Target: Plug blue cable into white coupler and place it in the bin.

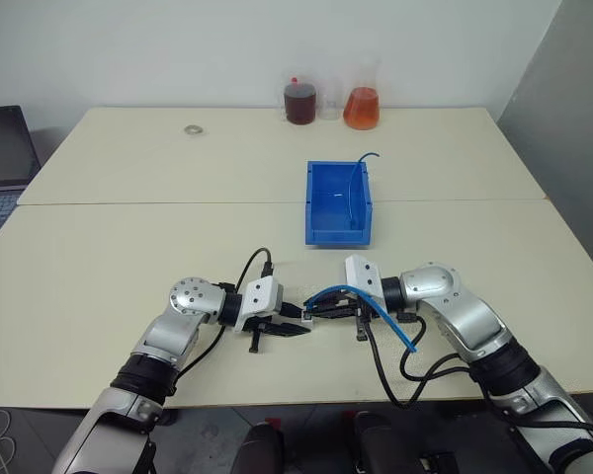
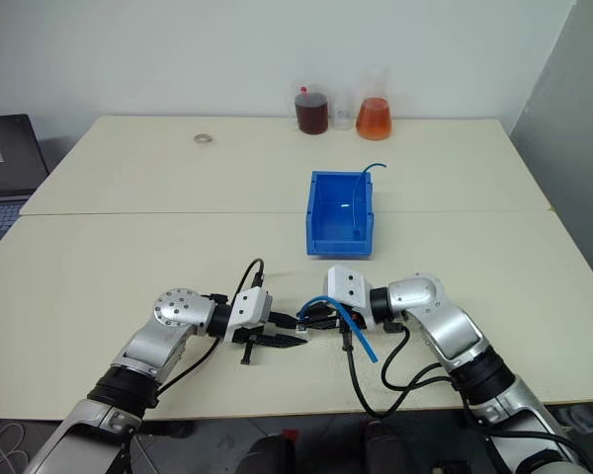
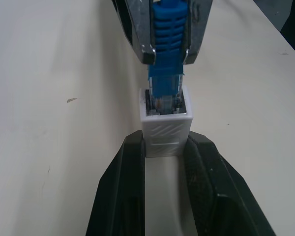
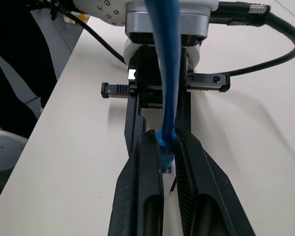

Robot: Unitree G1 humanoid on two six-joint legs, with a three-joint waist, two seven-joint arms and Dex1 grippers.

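Near the tabletop's (image 1: 99, 286) front edge, left tool (image 1: 282, 329) clamps the white coupler (image 3: 165, 129) and right tool (image 1: 328, 307) pinches the blue cable (image 3: 166, 73) boot — plug tip sits in the socket mouth, axes collinear — bin (image 1: 338, 230) straight ahead, well apart.

- From the head we look forward and down over the table (image 1: 128, 257), with the bin (image 1: 338, 202) mid-table and the flasks (image 1: 361, 107) at the far edge.
- Our two eye views share that whole scene, slightly offset sideways.
- Our left wrist view looks close along the left gripper (image 3: 165, 147) at the white coupler (image 3: 166, 129) and the blue cable (image 3: 166, 44).
- Our right wrist view looks close along the right gripper (image 4: 168, 147), facing the left gripper's body.
- Both wrist views share the meeting point of the grippers.
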